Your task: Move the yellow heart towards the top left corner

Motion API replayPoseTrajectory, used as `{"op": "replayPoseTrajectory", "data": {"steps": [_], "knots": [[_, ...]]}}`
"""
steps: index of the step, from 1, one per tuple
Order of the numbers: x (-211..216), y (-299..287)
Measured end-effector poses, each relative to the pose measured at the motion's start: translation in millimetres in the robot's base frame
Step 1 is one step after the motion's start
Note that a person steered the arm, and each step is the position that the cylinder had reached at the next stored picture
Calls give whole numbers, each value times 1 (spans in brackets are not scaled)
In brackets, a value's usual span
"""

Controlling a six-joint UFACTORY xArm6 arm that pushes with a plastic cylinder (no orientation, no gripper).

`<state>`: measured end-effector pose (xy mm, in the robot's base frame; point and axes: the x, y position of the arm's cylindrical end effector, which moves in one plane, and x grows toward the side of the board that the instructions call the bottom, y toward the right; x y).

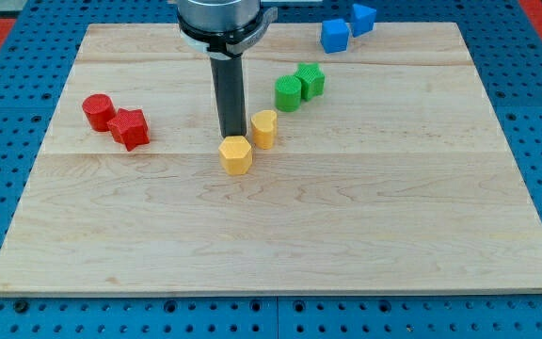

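At the view's left, on the wooden desk (111,235), a red cylinder (97,111) sits touching a red star-shaped block (130,128) just to its right and slightly lower. Near the middle, a yellow hexagonal block (236,154) stands just below my tip (231,137), which appears to touch its upper edge. The yellow heart (264,128) lies just to the right of my tip, close beside the rod, and its lower left corner is touching or nearly touching the hexagonal block. The rod carries no fingers, so there is nothing to be apart or together. Further right and higher, a green cylinder (289,93) touches a green star-shaped block (310,80). Near the view's top right, two blue blocks sit near each other: a blue cube (335,36) and a blue angular block (363,18).
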<state>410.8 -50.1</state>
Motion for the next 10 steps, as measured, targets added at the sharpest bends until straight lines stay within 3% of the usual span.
{"op": "replayPoseTrajectory", "data": {"steps": [2,5,6,7,8,10], "knots": [[0,0],[-76,15],[-59,36],[-13,88],[14,61],[-66,-59]]}}
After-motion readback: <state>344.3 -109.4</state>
